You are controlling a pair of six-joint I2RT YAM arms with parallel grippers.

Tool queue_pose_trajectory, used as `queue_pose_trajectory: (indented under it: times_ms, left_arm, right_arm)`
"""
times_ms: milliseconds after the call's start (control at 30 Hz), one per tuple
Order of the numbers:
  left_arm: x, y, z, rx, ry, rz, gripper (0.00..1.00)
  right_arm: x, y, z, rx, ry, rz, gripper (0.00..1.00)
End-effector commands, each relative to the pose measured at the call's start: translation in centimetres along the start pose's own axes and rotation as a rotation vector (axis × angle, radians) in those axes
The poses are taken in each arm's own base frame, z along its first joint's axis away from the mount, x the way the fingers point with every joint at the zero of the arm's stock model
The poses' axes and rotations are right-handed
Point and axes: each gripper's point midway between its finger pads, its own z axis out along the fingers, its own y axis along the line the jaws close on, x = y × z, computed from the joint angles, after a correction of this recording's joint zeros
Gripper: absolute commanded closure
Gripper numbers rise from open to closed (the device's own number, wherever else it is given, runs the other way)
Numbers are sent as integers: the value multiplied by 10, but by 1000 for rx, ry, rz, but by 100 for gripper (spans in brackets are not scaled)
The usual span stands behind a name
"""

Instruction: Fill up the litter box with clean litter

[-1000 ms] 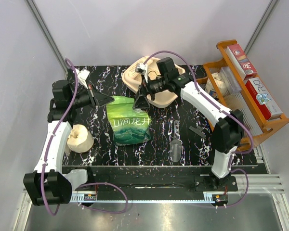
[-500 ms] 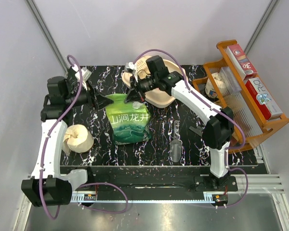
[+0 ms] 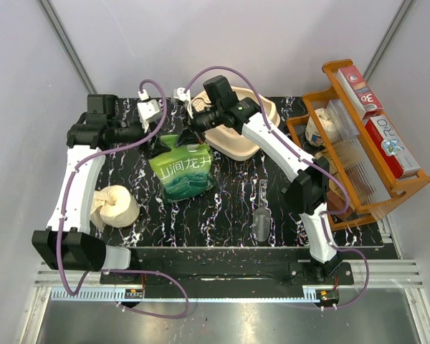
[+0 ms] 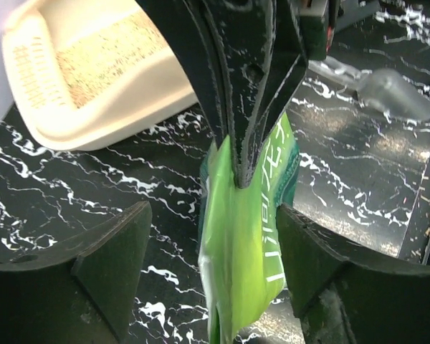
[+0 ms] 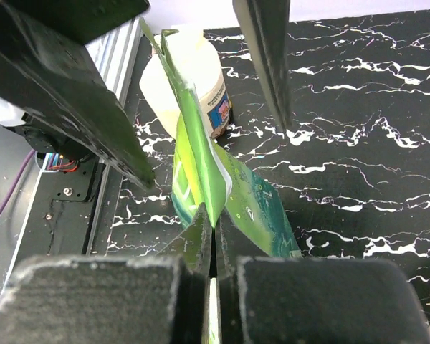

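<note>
The cream litter box (image 3: 238,135) stands at the back centre, and the left wrist view shows its rim (image 4: 93,118) around a patch of clean litter (image 4: 107,57). My right gripper (image 3: 191,137) (image 5: 213,215) is shut on the top edge of a green printed bag (image 3: 182,170) (image 5: 201,165), whose lower part rests on the table. My left gripper (image 3: 160,145) (image 4: 213,215) is open, with one finger on each side of the bag (image 4: 244,244) and neither touching it.
A cream tub stands at the front left. A clear scoop (image 3: 261,218) (image 4: 394,89) lies right of the bag. An orange wooden rack (image 3: 373,136) with boxes fills the right side. A small dark piece (image 3: 295,195) lies near it.
The left gripper has opened and let go of the bag's top. The right gripper has shut on that edge. The right gripper and the bag's top have shifted left and toward the back.
</note>
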Motion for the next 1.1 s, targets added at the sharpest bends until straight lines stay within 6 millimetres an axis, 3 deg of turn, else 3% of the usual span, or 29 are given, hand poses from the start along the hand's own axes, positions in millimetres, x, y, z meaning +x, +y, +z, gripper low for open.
queue_pose_trajectory:
  times_ms: [0,133,167,233,267,333,367,400,467,500,567,600,633,700,733,867,933,1067]
  left_arm:
    - [2,-3,4,20,32,117,30]
    - [19,-13,13,52,61,100,51]
    - [21,-16,14,58,66,98,65]
    - [24,-20,16,68,69,81,80]
    - [25,-20,17,64,72,60,92]
    - [23,-20,16,37,55,60,100]
    - [23,-20,16,18,50,31,100]
    - [27,-21,17,5,48,10,100]
    - [15,-17,11,-64,4,1,100]
    - [19,-18,12,-77,-2,-26,100]
    - [4,-13,6,-157,-65,-54,100]
    - [10,-13,7,-176,-73,-87,100]
    - [-6,-9,-1,-232,-138,-47,100]
    - [0,-5,-4,-313,-174,-126,100]
    - [-15,-4,-14,-359,-240,-84,100]
    - [-13,-10,-18,-397,-289,-127,100]
    - [-11,-11,-18,-397,-289,-149,100]
    - [-12,-11,-19,-413,-307,-165,100]
  right_arm:
    - [-78,23,-19,-7,-151,-218,100]
    - [-71,23,-19,1,-135,-199,100]
    - [-72,22,-21,19,-134,-192,100]
    - [-66,11,-23,92,-111,-142,97]
    - [-70,10,-29,132,-111,-135,82]
    - [-62,-7,-39,262,-92,-30,61]
    - [-66,-8,-48,304,-103,8,46]
    - [-63,-13,-53,352,-101,71,41]
    - [-60,-25,-71,492,-108,202,37]
    - [-50,-28,-78,545,-75,253,34]
    - [-33,-37,-88,664,-36,361,32]
    - [-17,-34,-90,677,20,397,30]
    - [-10,-32,-91,679,52,392,29]
    - [11,-28,-93,679,124,423,27]
    - [18,-26,-91,669,149,428,26]
    - [41,-21,-83,630,207,470,22]
    - [42,-20,-79,612,214,479,21]
    - [53,-22,-68,588,258,467,7]
